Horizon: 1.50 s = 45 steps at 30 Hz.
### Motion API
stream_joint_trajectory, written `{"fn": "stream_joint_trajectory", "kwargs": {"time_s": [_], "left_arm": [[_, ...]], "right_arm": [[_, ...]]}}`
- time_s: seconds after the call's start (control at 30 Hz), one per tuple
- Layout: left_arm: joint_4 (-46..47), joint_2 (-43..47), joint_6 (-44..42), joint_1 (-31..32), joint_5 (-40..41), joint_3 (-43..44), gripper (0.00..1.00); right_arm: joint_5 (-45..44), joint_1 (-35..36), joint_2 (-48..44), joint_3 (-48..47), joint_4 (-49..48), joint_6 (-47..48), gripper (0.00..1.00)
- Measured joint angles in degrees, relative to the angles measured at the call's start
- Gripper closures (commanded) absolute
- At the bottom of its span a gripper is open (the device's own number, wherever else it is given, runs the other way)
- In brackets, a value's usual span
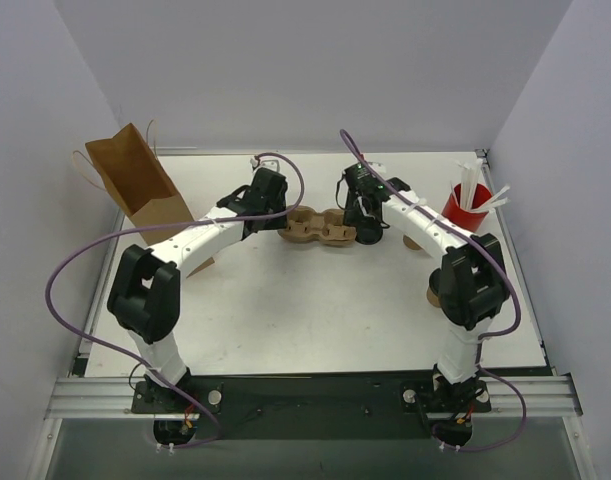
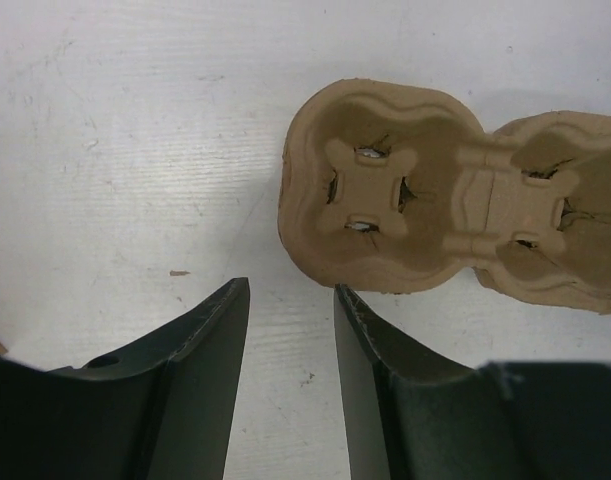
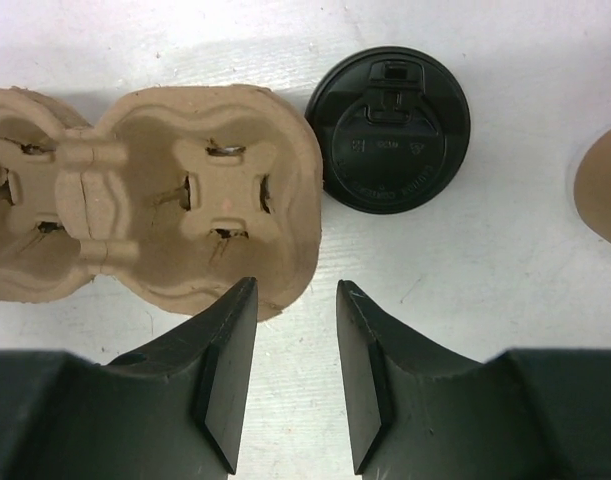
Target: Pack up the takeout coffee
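The takeout coffee shows in the right wrist view as a round black lid (image 3: 395, 135) seen from above; the cup under it is hidden. It stands on the white table just right of a tan pulp two-cup carrier (image 3: 150, 200), whose pockets hold nothing. My right gripper (image 3: 297, 284) is open above the table, its left fingertip at the carrier's near rim and the lid just beyond its tips. The left gripper (image 2: 291, 286) is open too, with only table between its fingers, at the carrier's (image 2: 385, 190) other end. From above, the carrier (image 1: 318, 227) lies between both grippers.
An open brown paper bag (image 1: 135, 185) stands at the back left. At the back right is a red cup (image 1: 465, 208) with white sticks. Tan paper cups (image 1: 435, 293) sit partly hidden behind the right arm. Walls close in the table on three sides.
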State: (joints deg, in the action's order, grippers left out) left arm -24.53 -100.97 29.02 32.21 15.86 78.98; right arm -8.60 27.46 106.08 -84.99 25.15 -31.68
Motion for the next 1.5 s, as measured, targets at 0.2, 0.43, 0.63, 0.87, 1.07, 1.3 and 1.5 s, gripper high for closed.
{"fn": "stream_joint_trajectory", "kwargs": {"time_s": [0.2,0.43,0.63,0.87,1.07,1.3,1.5], "left_arm": [[0.13,-3.50,-2.89,0.00,0.48,3.58,0.51],[0.39,-5.49,-5.84,0.00,0.42,4.81,0.51],[0.37,-6.32,-6.91,-0.04,0.31,4.81,0.52],[0.28,-7.30,-7.34,-0.07,-0.04,5.16,0.52],[0.20,-7.96,-7.54,-0.22,-0.02,5.73,0.52],[0.09,-8.66,-7.80,-0.46,-0.02,6.08,0.52],[0.04,-8.83,-7.87,-0.55,-0.04,6.12,0.52]], "right_arm": [[0.02,0.02,3.37,-1.84,-0.70,0.07,0.68],[-0.02,-0.07,7.41,-3.91,-0.74,0.70,0.75],[-0.20,-0.07,8.17,-5.29,-0.70,1.38,0.87],[-0.35,-0.07,8.17,-6.29,-0.90,1.77,0.98],[-0.42,-0.07,8.17,-6.80,-0.66,2.23,0.76],[-0.37,-0.17,9.64,-8.09,-0.76,3.06,0.76],[-0.24,-0.50,12.02,-8.26,-0.85,3.23,0.82]]}}
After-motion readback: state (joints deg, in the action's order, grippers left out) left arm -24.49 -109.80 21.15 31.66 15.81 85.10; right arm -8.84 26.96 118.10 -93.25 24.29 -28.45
